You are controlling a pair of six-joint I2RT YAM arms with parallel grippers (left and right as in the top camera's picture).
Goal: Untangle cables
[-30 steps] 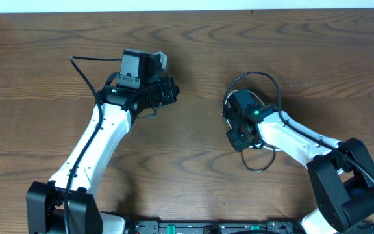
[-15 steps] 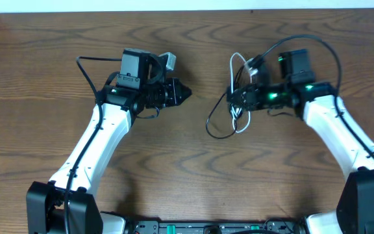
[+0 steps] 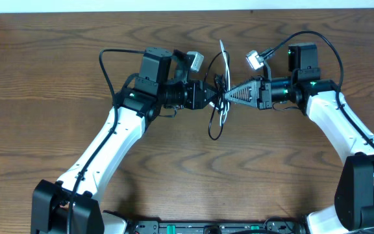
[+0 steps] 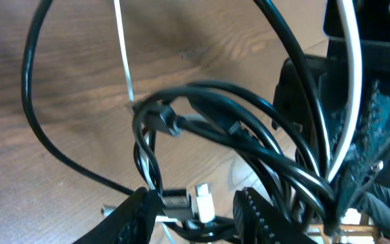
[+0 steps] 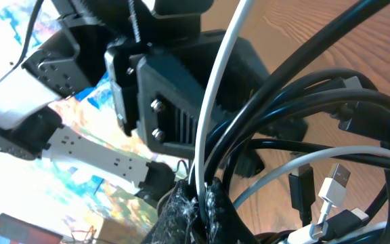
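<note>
The cables (image 3: 219, 91), one black and one white and tangled in a single bundle, hang above the wooden table (image 3: 174, 169) between the two facing grippers. The right gripper (image 5: 204, 196) is pinched tight on several strands of the bundle. The left gripper (image 4: 195, 211) has its fingers apart (a white plug (image 4: 204, 201) and black strands lie between them).

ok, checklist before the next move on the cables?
1. Right gripper shut on the cables: ok.
2. Left gripper jaws apart around them: ok.
3. Only one cord between the left jaws: not ok, a white plug and the black cord both sit there.
4. White cord free of the black cord: not ok, wound together.
5. Hanging loop clear of the table: cannot tell.
</note>
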